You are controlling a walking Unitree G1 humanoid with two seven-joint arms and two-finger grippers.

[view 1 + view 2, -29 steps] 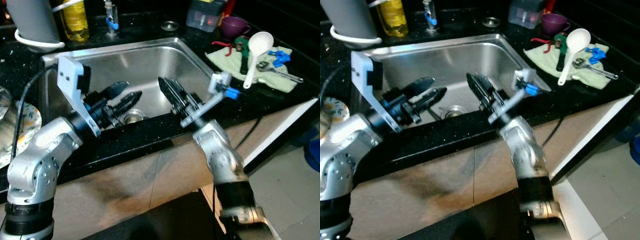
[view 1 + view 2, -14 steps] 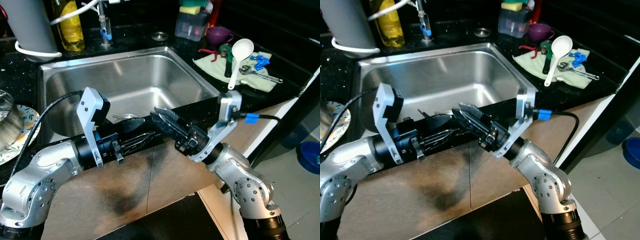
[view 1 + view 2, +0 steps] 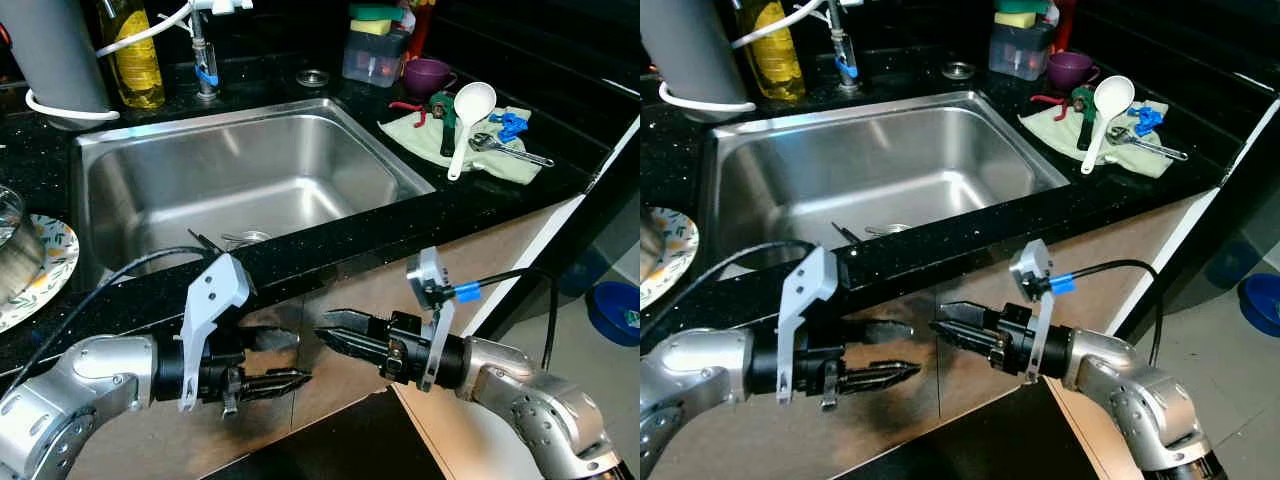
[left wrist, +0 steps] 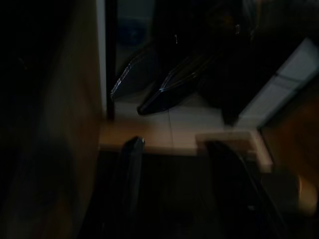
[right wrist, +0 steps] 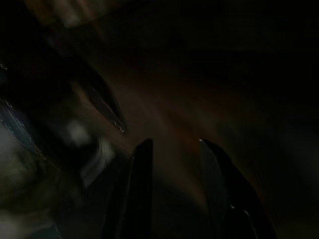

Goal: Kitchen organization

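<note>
You have a steel sink (image 3: 130,175) set in a black counter (image 3: 480,195). Beside it, a plate (image 3: 52,262); behind it, an oil bottle (image 3: 135,60). A blue bucket (image 3: 612,310) stands on the floor.

Steel sink (image 3: 118,150) set in black counter (image 3: 470,195). Below its front edge, left gripper (image 3: 285,362) and right gripper (image 3: 335,338) tip to tip, empty.

A black speckled counter (image 3: 480,195) carries a steel sink (image 3: 235,180), a green cloth (image 3: 455,160) with tools, and a patterned plate (image 3: 45,275).
</note>
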